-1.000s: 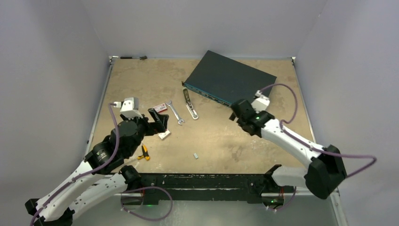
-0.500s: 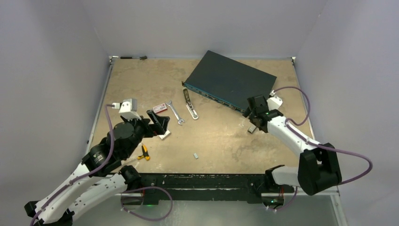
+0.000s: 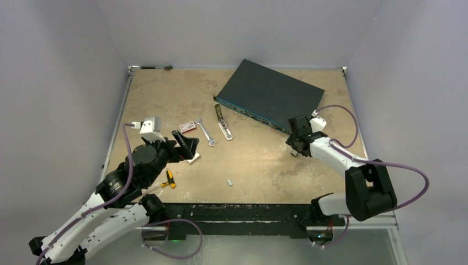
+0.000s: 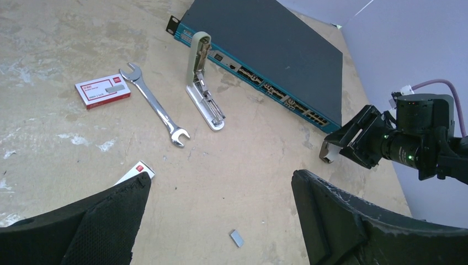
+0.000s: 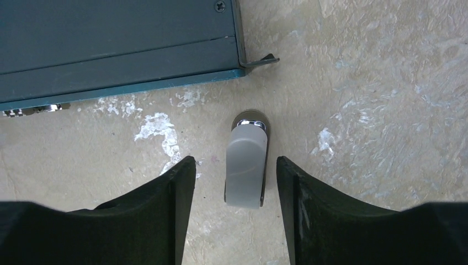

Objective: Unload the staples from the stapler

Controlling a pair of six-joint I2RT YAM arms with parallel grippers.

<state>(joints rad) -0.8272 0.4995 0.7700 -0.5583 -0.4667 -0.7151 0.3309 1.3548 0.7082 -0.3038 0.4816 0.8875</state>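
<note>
Two grippers are hanging over the tan, scratched table (image 3: 259, 165). The right gripper (image 5: 236, 163) is standing low with its black fingers (image 5: 165, 210) spread. A short stubby grey piece with a chrome end (image 5: 246, 165) is lying on the table between them. The right finger is sitting just beside it and the left one is a little apart. Just beyond these fingertips a flat dark teal network switch (image 5: 116, 44) is showing its corner with a small mounting ear.

The left gripper (image 4: 221, 178) is also spread wide, with nothing between its fingers. Well ahead of it the small slim stapler (image 4: 201, 83) is lying open. Its pale grey-green top is standing up and its silvery channel is lying flat on the table, pointing back toward this gripper, close before the front of the switch. The stapler is well apart from the right gripper, to its left.

One tiny silvery-grey staple strip (image 4: 237, 238) is lying near, in front of the left gripper. A steel open-end wrench (image 4: 157, 107) is lying just left of the stapler, and a red-and-white box (image 4: 102, 91) is lying left of the wrench. Its print is too small to read. A small white box with a red mark (image 4: 135, 172) is sitting at the left fingertip.
</note>
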